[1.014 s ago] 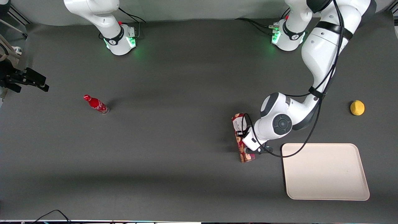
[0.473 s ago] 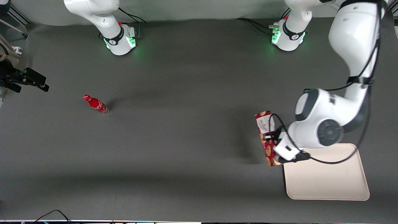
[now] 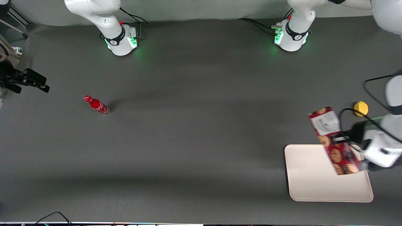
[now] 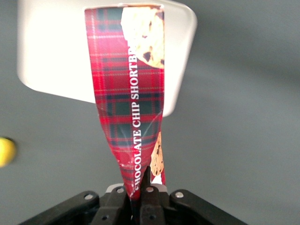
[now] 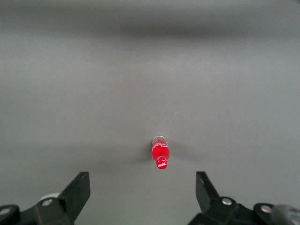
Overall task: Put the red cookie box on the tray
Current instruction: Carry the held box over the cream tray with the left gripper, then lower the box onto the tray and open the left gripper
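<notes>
My left gripper (image 3: pixel 344 140) is shut on the red cookie box (image 3: pixel 333 140), a long dark-red tartan carton with cookie pictures and a white label at its end farther from the front camera. The box hangs in the air, tilted, its nearer end over the tray (image 3: pixel 309 175), its label end over the table. The cream-beige tray lies flat near the table's front edge at the working arm's end. In the left wrist view the gripper (image 4: pixel 139 191) pinches the box (image 4: pixel 129 89) at its side, and the tray (image 4: pixel 51 56) shows past the box.
A yellow lemon-like object (image 3: pixel 361 108) sits on the table farther from the front camera than the tray; it also shows in the left wrist view (image 4: pixel 5 151). A small red bottle (image 3: pixel 97 105) stands toward the parked arm's end.
My left gripper has lifted the red cookie box off the table and carried it sideways toward the working arm's end, from beside the tray to above it. The box now tilts more.
</notes>
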Robot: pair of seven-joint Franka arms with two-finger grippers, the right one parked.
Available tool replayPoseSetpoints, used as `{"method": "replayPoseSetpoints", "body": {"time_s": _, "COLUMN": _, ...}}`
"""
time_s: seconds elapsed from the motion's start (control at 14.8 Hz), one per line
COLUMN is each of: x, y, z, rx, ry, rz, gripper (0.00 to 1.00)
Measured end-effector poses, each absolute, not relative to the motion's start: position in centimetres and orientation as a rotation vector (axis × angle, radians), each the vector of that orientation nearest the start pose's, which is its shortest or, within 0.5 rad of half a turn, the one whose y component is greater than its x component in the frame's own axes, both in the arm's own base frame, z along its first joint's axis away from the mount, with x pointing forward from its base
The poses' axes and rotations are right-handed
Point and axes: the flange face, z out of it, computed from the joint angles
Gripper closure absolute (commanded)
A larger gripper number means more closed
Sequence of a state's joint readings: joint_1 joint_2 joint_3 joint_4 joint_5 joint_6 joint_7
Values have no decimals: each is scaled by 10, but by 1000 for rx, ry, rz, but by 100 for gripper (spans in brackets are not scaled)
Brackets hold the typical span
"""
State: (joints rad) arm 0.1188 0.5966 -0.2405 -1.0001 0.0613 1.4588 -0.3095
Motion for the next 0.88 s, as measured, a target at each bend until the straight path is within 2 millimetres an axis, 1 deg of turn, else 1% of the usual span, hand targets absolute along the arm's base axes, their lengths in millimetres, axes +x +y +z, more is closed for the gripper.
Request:
{"method": "replayPoseSetpoints", "body": {"time_s": 0.07, "x": 704, "y": 5, "z": 511, "rx": -3149, "ry": -299, "rz": 197, "gripper": 100}}
{"method": "replayPoseSetpoints", "body": {"time_s": 0.2, "x": 707, "y": 62, "z": 503, "rx": -3120, "ry": -161, "rz": 175, "gripper": 100}}
{"method": "replayPoseSetpoints", "body": {"time_s": 0.27, "x": 710, "y": 87, "z": 494, "rx": -3104, "ry": -89, "rz": 158, "gripper": 100}}
{"method": "replayPoseSetpoints", "body": {"time_s": 0.41, "x": 720, "y": 122, "z": 466, "rx": -3074, "ry": 38, "rz": 138, "gripper": 100}}
{"method": "replayPoseSetpoints", "body": {"time_s": 0.54, "x": 732, "y": 147, "z": 421, "rx": -3041, "ry": 105, "rz": 125, "gripper": 100}}
{"method": "replayPoseSetpoints", "body": {"time_s": 0.61, "x": 737, "y": 157, "z": 395, "rx": -3027, "ry": 117, "rz": 115, "gripper": 100}}
{"method": "replayPoseSetpoints", "body": {"time_s": 0.74, "x": 746, "y": 167, "z": 341, "rx": -3007, "ry": 128, "rz": 89, "gripper": 100}}
{"method": "replayPoseSetpoints", "body": {"time_s": 0.88, "x": 751, "y": 176, "z": 296, "rx": -2995, "ry": 127, "rz": 63, "gripper": 100}}
